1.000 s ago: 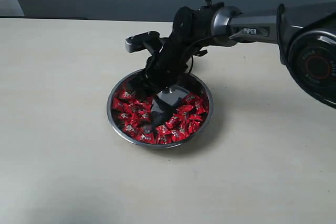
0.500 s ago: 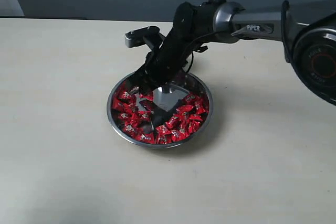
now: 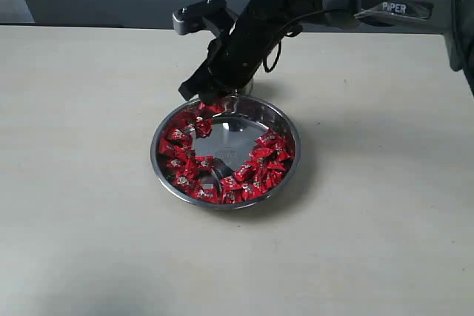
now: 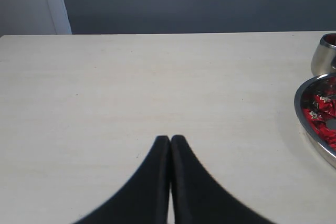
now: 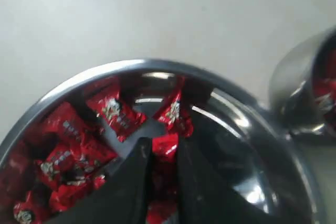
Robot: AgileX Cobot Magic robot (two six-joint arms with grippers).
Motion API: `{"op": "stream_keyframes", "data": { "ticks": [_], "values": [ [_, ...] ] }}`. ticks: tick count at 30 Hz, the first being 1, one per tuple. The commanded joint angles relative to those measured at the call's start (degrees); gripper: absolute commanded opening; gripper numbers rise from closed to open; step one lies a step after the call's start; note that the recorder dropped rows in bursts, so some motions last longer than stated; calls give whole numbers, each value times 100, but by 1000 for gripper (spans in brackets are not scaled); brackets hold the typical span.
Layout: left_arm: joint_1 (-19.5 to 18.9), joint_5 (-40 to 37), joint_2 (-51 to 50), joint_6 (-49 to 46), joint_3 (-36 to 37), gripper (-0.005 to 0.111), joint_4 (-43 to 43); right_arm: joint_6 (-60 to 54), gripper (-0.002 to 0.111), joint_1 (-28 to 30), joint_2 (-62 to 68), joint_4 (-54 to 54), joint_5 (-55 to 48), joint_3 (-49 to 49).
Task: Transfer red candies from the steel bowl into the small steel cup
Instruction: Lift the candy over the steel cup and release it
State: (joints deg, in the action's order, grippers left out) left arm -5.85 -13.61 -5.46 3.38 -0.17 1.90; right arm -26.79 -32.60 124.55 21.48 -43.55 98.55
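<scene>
Above the steel bowl (image 5: 79, 80), right claw (image 5: 163, 153) pinching a red candy (image 5: 166, 144) between its tips

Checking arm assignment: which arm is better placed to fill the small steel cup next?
Right. The right pincer is shut on a red candy over the steel bowl, near the small steel cup; the left pincer is shut, empty, over the table.

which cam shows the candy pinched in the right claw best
The right wrist view: the red candy sits close up between the right claw's fingers. In the exterior view the claw is small, and the candy blends with those in the steel bowl. The left wrist view misses it.
</scene>
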Motion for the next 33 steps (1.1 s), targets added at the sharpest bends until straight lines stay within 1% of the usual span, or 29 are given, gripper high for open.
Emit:
{"op": "stream_keyframes", "data": {
  "ticks": [1,6,14,21,29,30,33],
  "values": [
    [29,24,39,13,17,0,26,178,6,52,-289,-71,932,4],
    [29,24,39,13,17,0,26,234,6,271,-340,-102,1571,4],
    [29,24,39,13,17,0,26,304,6,707,-306,-25,1656,4],
    [29,24,39,13,17,0,26,304,6,744,-277,-11,1821,4],
    [29,24,39,13,17,0,26,292,6,744,101,-19,1845,4],
    [29,24,39,13,17,0,26,292,9,744,117,-19,1845,4],
    [29,24,39,13,17,0,26,292,24,744,130,-19,1885,4]
  ]
}}
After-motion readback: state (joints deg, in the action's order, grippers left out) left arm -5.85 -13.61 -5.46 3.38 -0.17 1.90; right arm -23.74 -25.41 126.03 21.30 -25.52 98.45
